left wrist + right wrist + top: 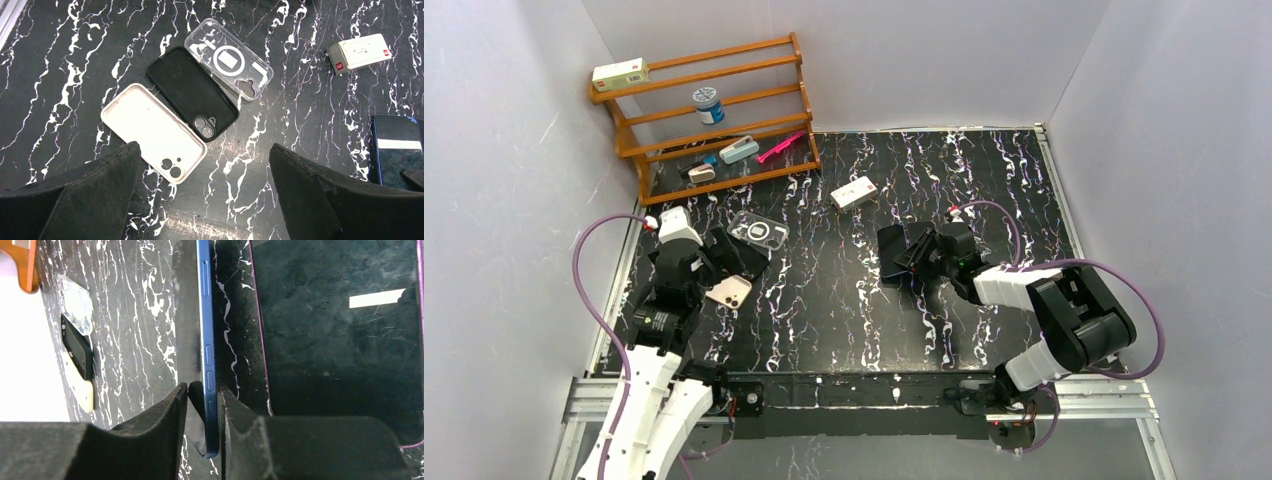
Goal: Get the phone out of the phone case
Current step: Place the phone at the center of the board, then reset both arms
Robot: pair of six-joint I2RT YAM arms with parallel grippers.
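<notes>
**Status.** The right gripper (204,390) straddles the blue phone (206,315). The phone leans at a low tilt, with its side buttons facing the wrist camera. The fingers sit close on either flank, only narrowly parted. It cannot be told whether the pads press the phone or merely bracket it. No case is visible on this phone. A second phone with a purple rim (340,350) lies flat just beside it, screen up.

The left gripper (205,150) is spread wide and holds nothing. It hovers above three empty cases on the table (300,115): a cream case (152,130), a black case (192,92) and a clear case (227,60). They lie side by side with neighbouring edges touching. A white box (359,52) lies well apart from them.

**Step in hand.** Extraction appears complete. The remaining action is judged to be setting the blue phone down.

**Procedure.**
1. Confirm that the lower edge of the blue phone rests on the table before the grip is relaxed.
2. Lower the phone's raised edge clear of the purple-rimmed phone, onto the bare surface.
3. Part the fingers gradually. A tilted phone that is freed abruptly can drop onto its neighbour.
4. Withdraw straight back along the fingers, without brushing either phone.

The left gripper needs no part in this step.
</notes>
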